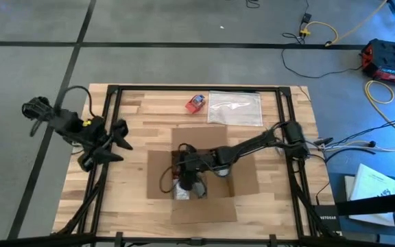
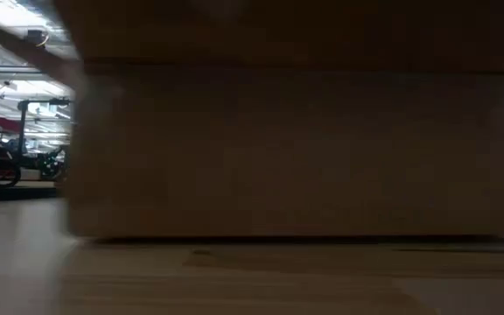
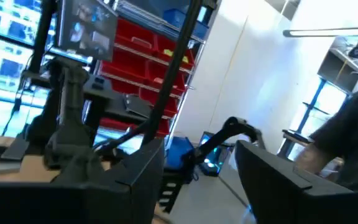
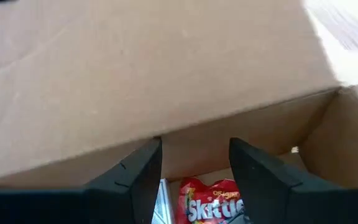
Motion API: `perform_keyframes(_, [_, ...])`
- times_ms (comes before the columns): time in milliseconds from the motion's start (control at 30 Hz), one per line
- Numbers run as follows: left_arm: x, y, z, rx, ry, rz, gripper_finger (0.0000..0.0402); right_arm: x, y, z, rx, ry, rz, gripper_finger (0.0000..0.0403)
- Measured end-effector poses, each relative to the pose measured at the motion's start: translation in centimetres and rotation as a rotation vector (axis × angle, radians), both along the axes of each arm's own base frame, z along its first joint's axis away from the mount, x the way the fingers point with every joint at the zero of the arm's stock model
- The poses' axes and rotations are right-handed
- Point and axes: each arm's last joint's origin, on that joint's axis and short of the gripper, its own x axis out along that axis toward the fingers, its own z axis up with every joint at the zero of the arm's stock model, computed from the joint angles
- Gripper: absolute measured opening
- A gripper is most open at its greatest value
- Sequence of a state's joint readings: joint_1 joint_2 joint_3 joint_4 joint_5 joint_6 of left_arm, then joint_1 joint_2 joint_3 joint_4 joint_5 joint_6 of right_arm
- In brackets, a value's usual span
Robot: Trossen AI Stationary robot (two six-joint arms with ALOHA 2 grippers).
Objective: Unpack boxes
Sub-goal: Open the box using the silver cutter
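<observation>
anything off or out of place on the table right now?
Nothing damaged or spilled. The cardboard box lies open mid-table with flaps splayed flat, the right hand open, reaching inside over a red Skittles packet. A clear plastic bag and small red-and-blue object lie at the far edge.

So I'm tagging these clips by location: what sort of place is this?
Probably a workshop or warehouse-style lab: red storage bins on metal shelving, a bare concrete floor with cables, and a wooden table carrying the robot arms.
</observation>
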State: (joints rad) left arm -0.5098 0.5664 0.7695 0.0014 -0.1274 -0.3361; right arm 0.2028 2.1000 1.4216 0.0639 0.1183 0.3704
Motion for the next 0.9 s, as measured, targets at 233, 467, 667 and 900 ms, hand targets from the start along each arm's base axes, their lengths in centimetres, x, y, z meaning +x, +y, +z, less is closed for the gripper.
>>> perform_keyframes(233, [-1.8,1.6,-3.3,-0.004,0.016,0.045,0.0186,7.1,-1.6,3.1,0.014,-0.101,0.043,0.0175])
perform_keyframes(467, [-3.2,2.8,-3.4,0.024,-0.024,0.120,0.0186,9.3,-3.2,8.9,-0.103,-0.091,0.048,0.0175])
perform_keyframes(667, [-2.1,2.5,-4.7,0.123,0.102,0.135,0.0186,6.5,-3.9,12.3,-0.299,0.092,-0.048,0.0175])
perform_keyframes(900, [2.6,0.9,-7.9,0.335,0.380,0.141,0.0186,3.0,-4.9,11.3,-0.292,0.436,-0.224,0.0175])
